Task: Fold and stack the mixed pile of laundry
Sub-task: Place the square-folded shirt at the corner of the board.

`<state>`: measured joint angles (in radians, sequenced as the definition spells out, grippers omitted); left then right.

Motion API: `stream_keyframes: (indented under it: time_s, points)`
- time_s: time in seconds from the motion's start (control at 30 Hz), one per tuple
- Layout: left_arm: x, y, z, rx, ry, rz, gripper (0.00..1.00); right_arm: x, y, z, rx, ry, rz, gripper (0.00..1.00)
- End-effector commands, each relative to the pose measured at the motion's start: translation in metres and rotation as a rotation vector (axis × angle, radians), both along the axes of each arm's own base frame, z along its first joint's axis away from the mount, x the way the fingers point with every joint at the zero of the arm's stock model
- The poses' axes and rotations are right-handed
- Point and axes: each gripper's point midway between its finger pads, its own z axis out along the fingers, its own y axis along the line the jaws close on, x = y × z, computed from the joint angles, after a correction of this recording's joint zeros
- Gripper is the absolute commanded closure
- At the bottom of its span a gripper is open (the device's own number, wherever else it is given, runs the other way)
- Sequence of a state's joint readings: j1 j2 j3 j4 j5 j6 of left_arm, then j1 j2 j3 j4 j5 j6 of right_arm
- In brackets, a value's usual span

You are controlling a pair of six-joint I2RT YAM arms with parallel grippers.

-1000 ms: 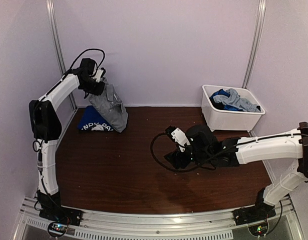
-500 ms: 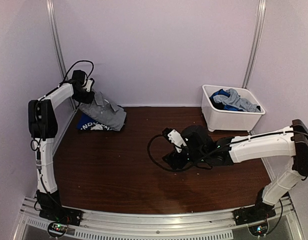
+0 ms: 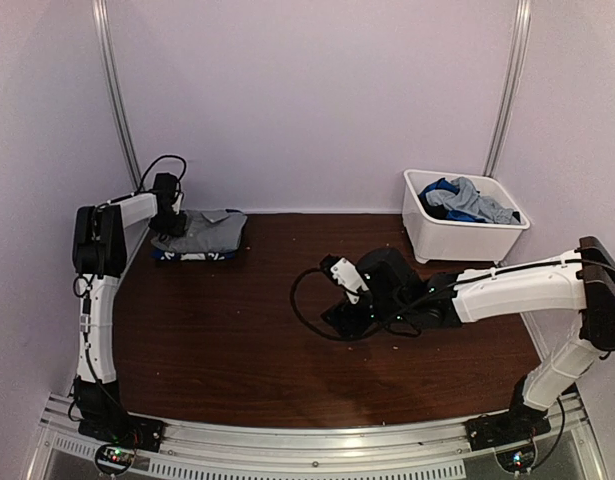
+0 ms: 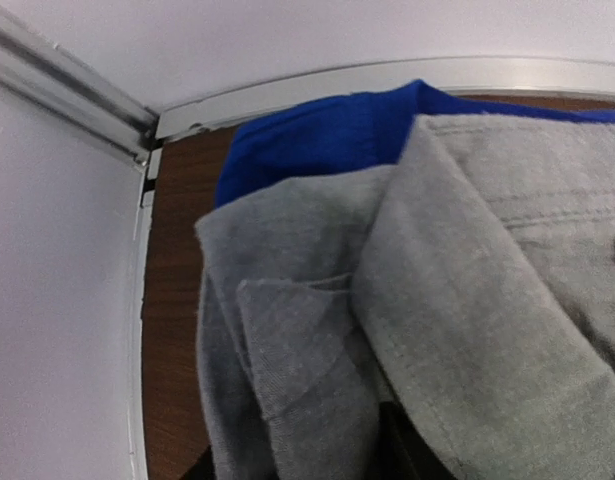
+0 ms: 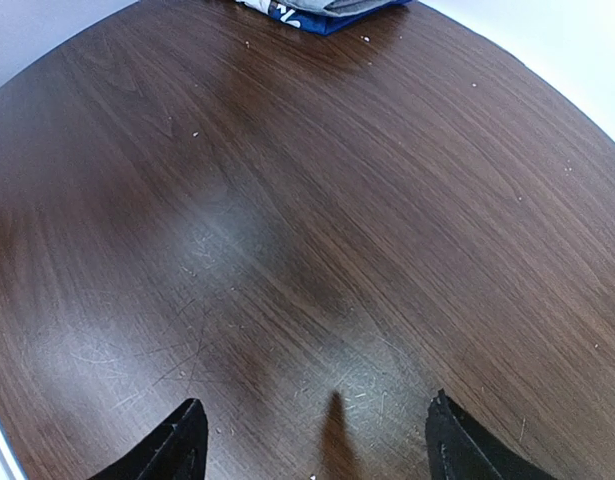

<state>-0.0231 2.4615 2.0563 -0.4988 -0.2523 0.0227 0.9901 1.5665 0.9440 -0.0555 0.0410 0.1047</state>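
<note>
**Top external view.** White bin, far right of the surface: it held crumpled laundry, blue and light grey. In the far-left corner, a folded grey garment lay flat on a blue garment. The left pincer sat at the stack's left edge, against the grey cloth; whether it was spread or pinching could not be told. The right pincer hung low over mid-surface, well apart from both stack and bin.

**Left wrist view.** The grey garment filled the frame in folds, with the blue garment beyond it by the wall. The pincer's state was unreadable here too.

**Right wrist view.** The right pincer was spread wide above the wood, its dark fingertips at the lower edge. The stack's corner showed at the top edge.
</note>
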Motion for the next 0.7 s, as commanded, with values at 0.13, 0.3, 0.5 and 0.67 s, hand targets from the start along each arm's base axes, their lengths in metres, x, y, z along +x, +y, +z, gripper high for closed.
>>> stream_keyframes:
  time_s: [0.13,0.3,0.5,0.67]
  points:
    - [-0.001,0.037,0.056,0.018,-0.114,0.209,0.38,0.002,-0.004,0.019,0.026,-0.018,-0.016,0.25]
    - [-0.006,0.053,0.099,-0.055,-0.162,0.251,0.22,0.001,-0.013,0.028,0.034,-0.038,-0.031,0.23]
    - [-0.015,0.047,0.144,-0.09,-0.216,0.226,0.15,0.002,-0.029,0.043,0.066,-0.061,-0.061,0.22]
    - [-0.023,-0.023,0.169,-0.282,-0.279,-0.044,0.13,0.001,-0.038,0.047,0.077,-0.057,-0.073,0.21]
